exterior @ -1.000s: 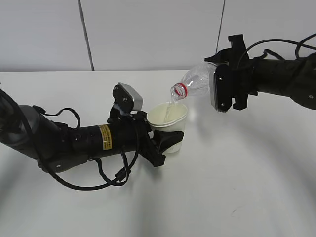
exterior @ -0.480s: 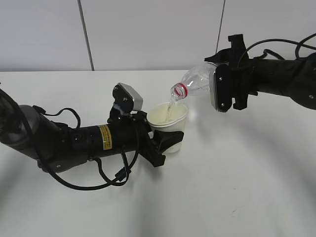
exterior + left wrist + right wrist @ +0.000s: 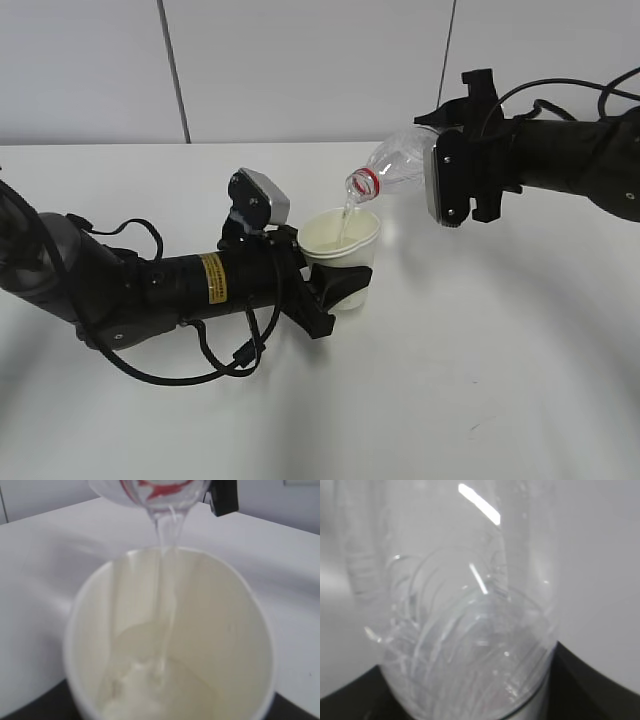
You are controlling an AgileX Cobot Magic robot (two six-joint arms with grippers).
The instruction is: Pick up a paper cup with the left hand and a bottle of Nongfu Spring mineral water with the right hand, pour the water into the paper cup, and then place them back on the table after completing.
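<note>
Left hand [image 3: 335, 285]: black arm with yellow sticker lying low over table [image 3: 480, 400], fingers closed around paper cup [image 3: 342, 255]; cup upright, just above tabletop, near centre. Water [image 3: 162, 605]: thin clear stream falling from bottle mouth into cup, shallow pool at cup bottom. Bottle [image 3: 395, 170]: clear, red neck ring, tilted mouth-down over cup rim. Right hand [image 3: 440, 180]: clamped on bottle base, raised above table at right.
</note>
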